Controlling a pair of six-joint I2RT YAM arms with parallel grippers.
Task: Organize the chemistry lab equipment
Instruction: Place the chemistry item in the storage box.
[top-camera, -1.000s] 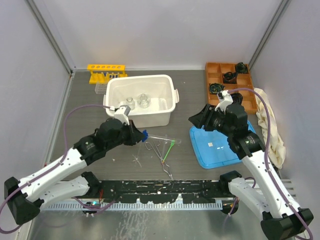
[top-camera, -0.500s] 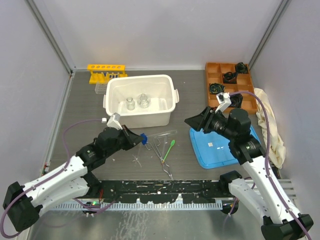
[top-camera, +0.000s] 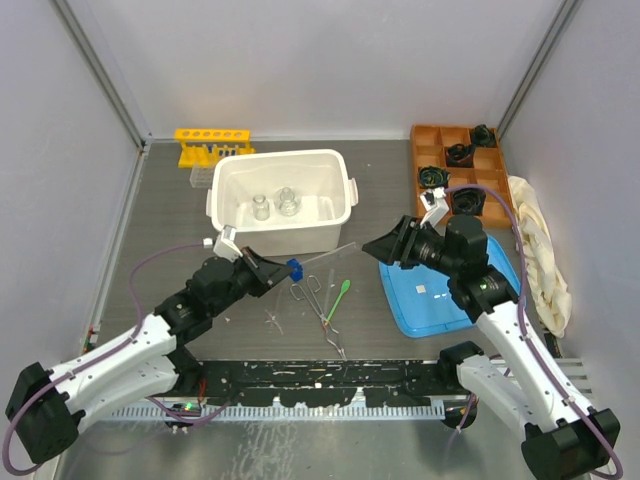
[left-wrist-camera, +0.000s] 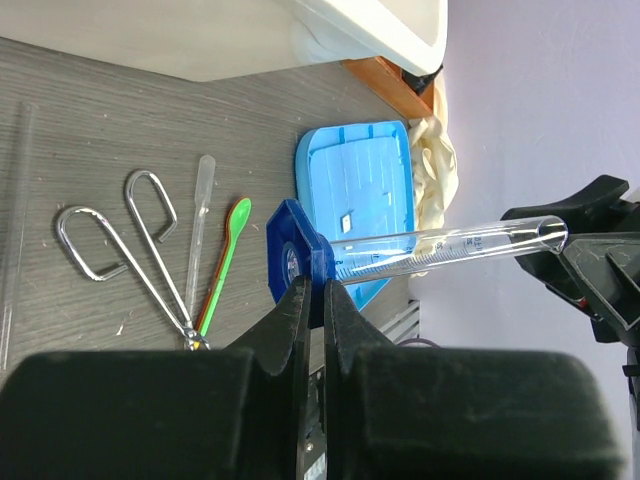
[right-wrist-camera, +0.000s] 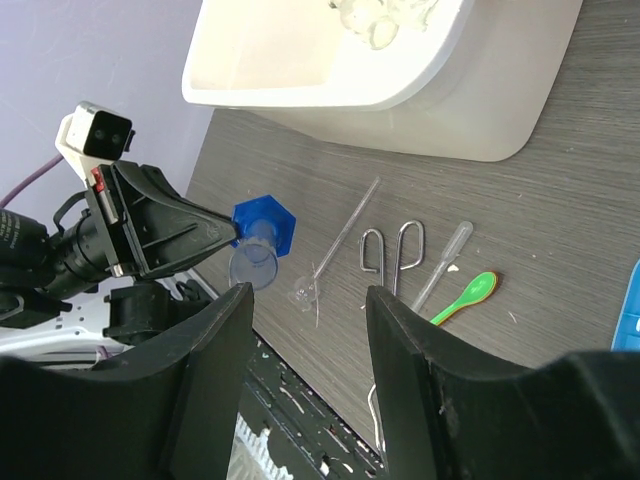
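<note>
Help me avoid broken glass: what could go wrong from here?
The left claw pinches the cylinder only by its blue base, so the long glass tube could pivot or slip and fall by the tongs. The open right claw faces the tube's mouth; a misaligned approach might knock the glass.

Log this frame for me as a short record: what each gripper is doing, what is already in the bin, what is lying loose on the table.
left gripper: shut on the blue-based cylinder at its base
right gripper: open, facing the cylinder's mouth
white bin: two glass flasks
lying loose: metal tongs, green spatula
</note>
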